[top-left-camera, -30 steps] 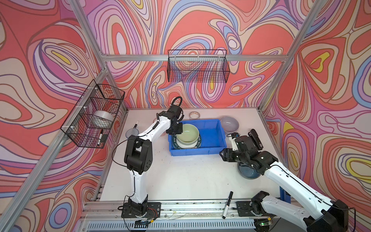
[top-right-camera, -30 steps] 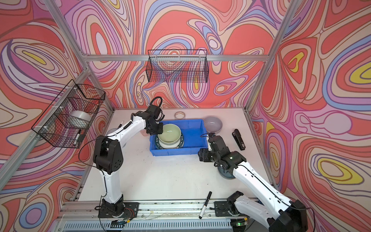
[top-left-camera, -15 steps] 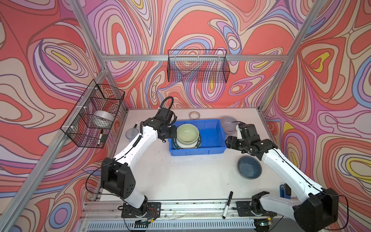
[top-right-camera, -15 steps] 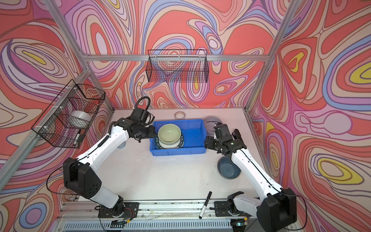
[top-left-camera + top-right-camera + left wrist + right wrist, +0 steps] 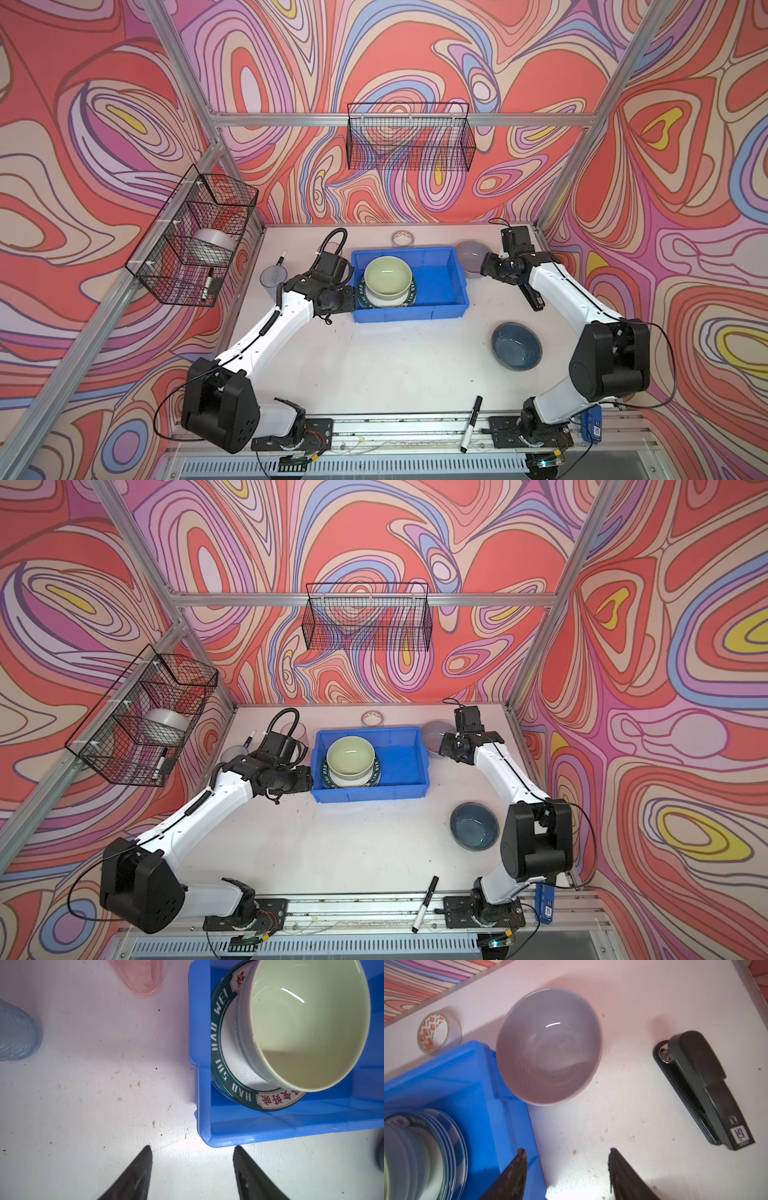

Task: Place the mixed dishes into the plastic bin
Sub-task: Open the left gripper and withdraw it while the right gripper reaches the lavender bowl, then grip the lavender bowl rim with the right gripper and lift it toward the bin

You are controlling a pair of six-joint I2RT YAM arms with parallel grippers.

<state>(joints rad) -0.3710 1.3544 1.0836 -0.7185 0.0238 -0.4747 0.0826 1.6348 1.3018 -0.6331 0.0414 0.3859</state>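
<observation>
Jaws parted, empty right gripper (image 5: 567,1150) hangs by lavender ceramic bowl (image 5: 549,1047) at two o'clock of blue plastic bin (image 5: 467,1076); rim pinch likely next; left gripper (image 5: 192,1147) gapes too.

Glossy glaze catches the light on the pale green bowl (image 5: 307,1028), the lettered plate (image 5: 230,1064) and the lavender bowl (image 5: 548,1047), while the blue bin (image 5: 270,1130) shows smooth, shiny plastic. The white desk (image 5: 93,1095) looks matt and scuffed; the pink tumbler (image 5: 141,976) is translucent, the stapler (image 5: 704,1088) matt black.
</observation>
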